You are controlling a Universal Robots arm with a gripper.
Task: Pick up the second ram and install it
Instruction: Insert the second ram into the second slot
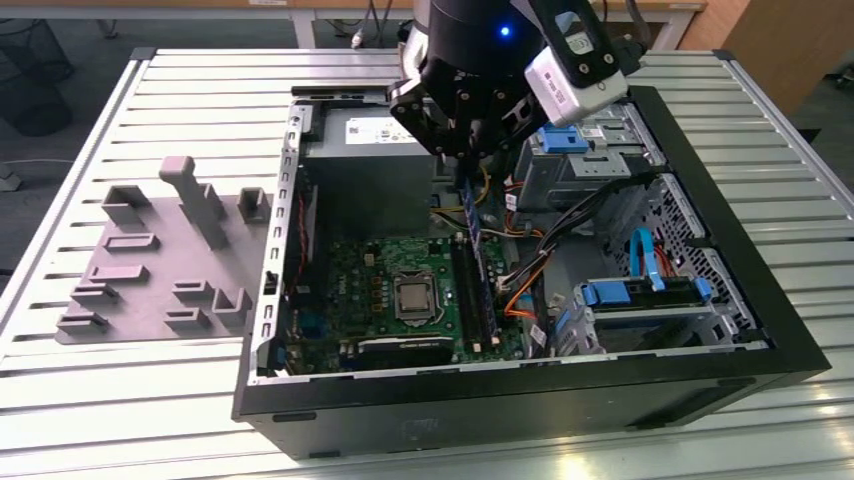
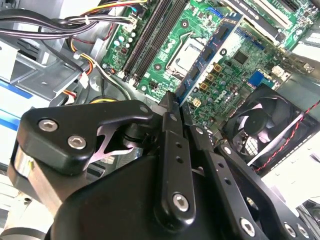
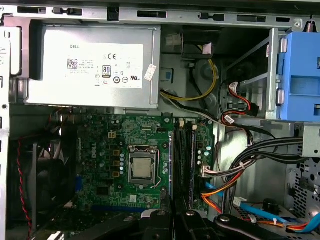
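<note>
The second ram point(image 1: 469, 205) is a thin blue-green stick hanging edge-down from my gripper point(image 1: 465, 165), above the open computer case. In the second wrist view the ram point(image 2: 202, 62) runs out from between the black fingers point(image 2: 172, 130), which are shut on it. Below lies the green motherboard point(image 1: 387, 280), whose long black memory slots point(image 1: 470, 290) sit nearly under the stick. The first wrist view looks straight down on those slots point(image 3: 183, 155), with my gripper point(image 3: 174, 214) at the frame's edge, in line with them. Whether a slot holds a stick I cannot tell.
A grey power supply point(image 3: 95, 65) fills the far left corner of the case. Orange and black cables point(image 1: 534, 270) run beside the slots, and blue drive caddies point(image 1: 641, 295) stand at the exterior view's right. A grey fixture plate point(image 1: 160, 260) lies on the table left of the case. A case fan point(image 2: 270, 120) is mounted near the board.
</note>
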